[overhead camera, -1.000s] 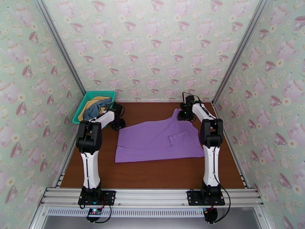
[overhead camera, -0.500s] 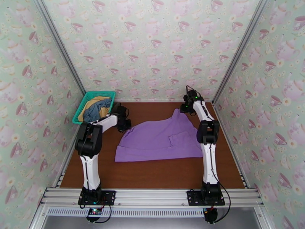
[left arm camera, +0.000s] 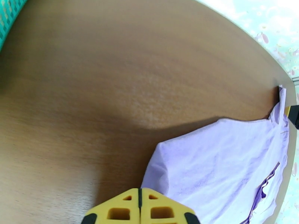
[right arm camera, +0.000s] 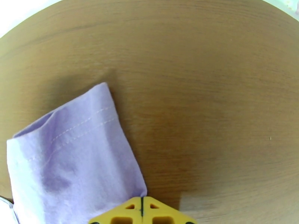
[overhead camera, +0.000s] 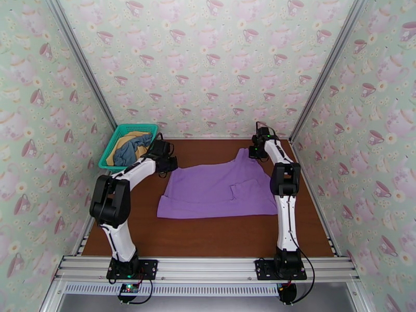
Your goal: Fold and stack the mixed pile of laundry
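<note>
The lilac-purple shirt lies spread over the middle of the brown table, with a folded flap near its right side. My left gripper is shut at the shirt's far left corner; in the left wrist view the yellow fingers meet beside the cloth. My right gripper is shut on the shirt's far right corner, which rises to a peak. The right wrist view has the hemmed cloth ending at the closed fingertips. The grey-blue garment and the mustard-yellow garment lie bunched in the basket.
The teal mesh basket stands at the far left corner against the wall. Patterned walls with metal rails enclose the table on three sides. Bare wood runs along the near edge in front of the shirt and behind it.
The left gripper drew the shirt's far left corner a little to the right. The right corner has hardly moved, and the left arm has swung out with its elbow lower.
</note>
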